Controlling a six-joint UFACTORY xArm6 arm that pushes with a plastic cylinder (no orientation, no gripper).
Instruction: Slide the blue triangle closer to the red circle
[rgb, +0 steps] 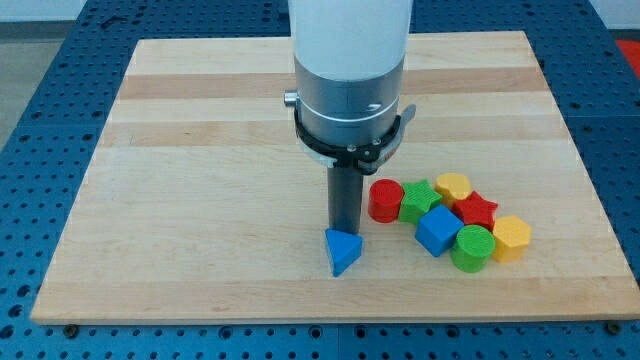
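The blue triangle (343, 250) lies on the wooden board near the view's bottom centre. The red circle (385, 199) stands to its upper right, at the left end of a cluster of blocks. My tip (345, 231) comes down from the arm's grey cylinder and rests right at the top edge of the blue triangle, touching or nearly touching it. The red circle is a short way to the right of the rod.
The cluster to the right holds a green star (420, 199), a yellow block (453, 186), a red star (476, 210), a blue cube (438, 230), a green cylinder (472, 248) and a yellow hexagon (511, 238). The board (200, 150) lies on a blue perforated table.
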